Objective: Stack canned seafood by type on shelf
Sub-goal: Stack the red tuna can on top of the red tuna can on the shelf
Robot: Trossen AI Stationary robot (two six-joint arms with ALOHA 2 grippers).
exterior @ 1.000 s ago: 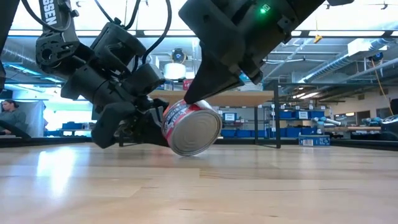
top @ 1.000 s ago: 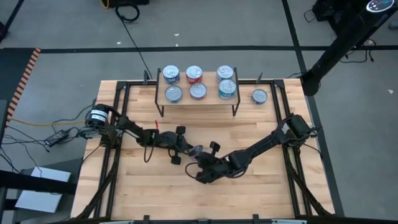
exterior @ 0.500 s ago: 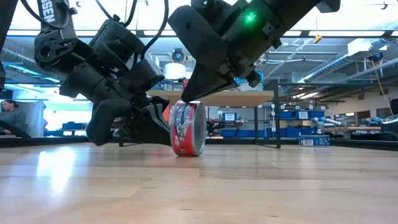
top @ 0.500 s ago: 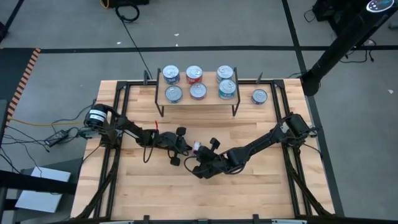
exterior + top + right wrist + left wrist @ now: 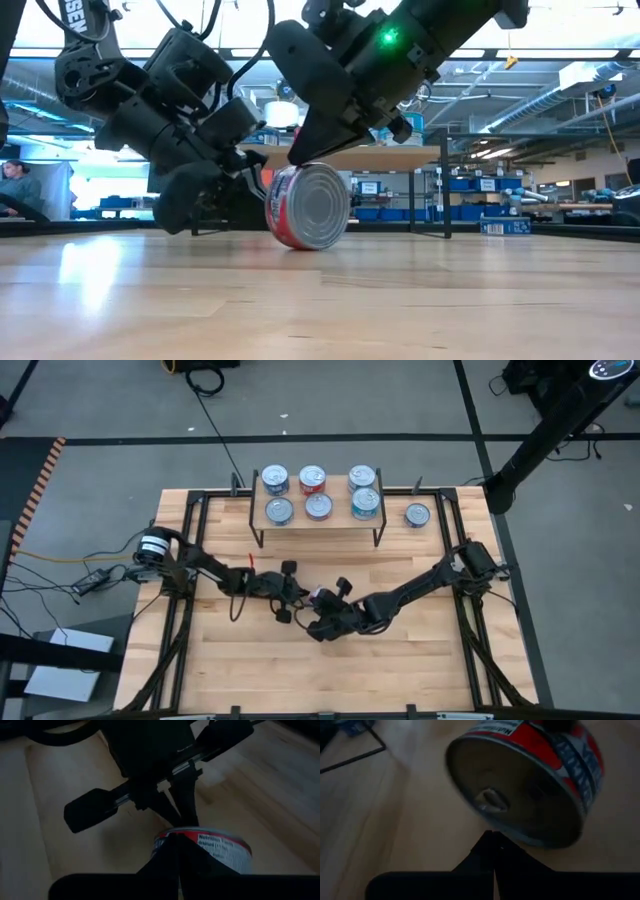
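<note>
A red-labelled tin point(image 5: 310, 205) stands on its rim on the wooden table, mid-table, with one silver end turned toward the near side. My left gripper point(image 5: 252, 196) is shut just to the tin's left. My right gripper point(image 5: 300, 152) is shut on top of the tin, reaching in from the right. In the high view the tin point(image 5: 318, 597) shows between the two grippers. The shelf point(image 5: 338, 495) stands at the far edge and carries several tins in blue, red and teal pairs. My left gripper sets its shut fingertips point(image 5: 492, 840) against the tin's silver pull-tab end point(image 5: 520, 827), low down by the rim. It comes slanting down from the table's left. My right gripper presses its shut fingertips point(image 5: 176, 845) down on the tin's red side wall point(image 5: 215, 842), at the top of the upended tin. It comes slanting down from the right; the tin's lower rim rests on the table.
One blue tin point(image 5: 417, 514) sits on the table just right of the shelf. Black frame rails point(image 5: 190, 530) run along the table's left, right and far sides. Bare wood lies near the front edge point(image 5: 320, 680).
The red tin, kept on its rim, has swung about: tilted a second ago, edge-on to the low view half a second ago, now showing its silver end again. My right gripper has rolled a little on top of it. Both grippers stay shut.
</note>
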